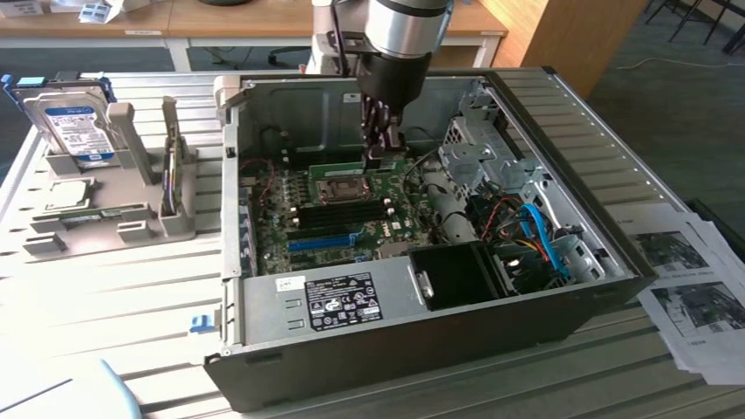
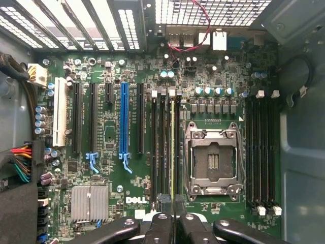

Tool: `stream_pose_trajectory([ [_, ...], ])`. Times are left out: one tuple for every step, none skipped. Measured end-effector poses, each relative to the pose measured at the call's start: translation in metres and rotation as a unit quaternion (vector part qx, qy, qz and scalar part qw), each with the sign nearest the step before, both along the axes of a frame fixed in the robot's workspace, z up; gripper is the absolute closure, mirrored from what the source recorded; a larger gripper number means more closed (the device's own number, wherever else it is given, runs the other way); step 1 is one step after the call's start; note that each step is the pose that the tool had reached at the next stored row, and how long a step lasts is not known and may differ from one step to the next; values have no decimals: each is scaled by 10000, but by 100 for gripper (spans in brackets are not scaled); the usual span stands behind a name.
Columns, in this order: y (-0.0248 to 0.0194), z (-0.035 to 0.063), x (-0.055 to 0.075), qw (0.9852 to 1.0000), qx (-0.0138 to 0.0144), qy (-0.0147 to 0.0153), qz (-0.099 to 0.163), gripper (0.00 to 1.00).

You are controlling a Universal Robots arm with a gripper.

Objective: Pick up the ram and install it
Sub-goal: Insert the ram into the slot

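In the wrist view the ram (image 2: 172, 147) appears edge-on as a thin greenish strip. My gripper (image 2: 172, 216) is shut on it between its black fingers (image 2: 158, 226). The ram lies along the black memory slots (image 2: 155, 147) beside the silver CPU socket (image 2: 213, 157) on the green motherboard (image 2: 111, 127); I cannot tell whether it touches a slot. In the exterior view my gripper (image 1: 381, 155) reaches down into the open computer case (image 1: 559, 113), and the ram (image 1: 344, 166) shows as a green strip just above the motherboard (image 1: 338, 218).
A long blue slot (image 2: 123, 122) and more black slots (image 2: 261, 152) flank the socket. Cables (image 1: 536, 236) and a black duct (image 1: 460, 275) crowd the case's right side. A hard drive (image 1: 72, 127) stands in a grey holder at the exterior view's left. Papers (image 1: 686, 288) lie at the right.
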State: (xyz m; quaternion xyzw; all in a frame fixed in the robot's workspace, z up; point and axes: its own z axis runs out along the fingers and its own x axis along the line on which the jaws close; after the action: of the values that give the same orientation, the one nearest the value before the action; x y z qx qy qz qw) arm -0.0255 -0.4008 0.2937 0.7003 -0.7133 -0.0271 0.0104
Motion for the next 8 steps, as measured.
stream_pose_trajectory([
  [0,0,-11,10000,0,0,0,89],
  [0,0,-26,10000,0,0,0,89],
  [0,0,-41,10000,0,0,0,89],
  [0,-1,-56,10000,0,0,0,89],
  [0,-1,-73,10000,0,0,0,89],
  [0,-1,-90,10000,0,0,0,89],
  [0,-2,-106,10000,-1,0,0,89],
  [0,-2,-125,10000,0,0,0,89],
])
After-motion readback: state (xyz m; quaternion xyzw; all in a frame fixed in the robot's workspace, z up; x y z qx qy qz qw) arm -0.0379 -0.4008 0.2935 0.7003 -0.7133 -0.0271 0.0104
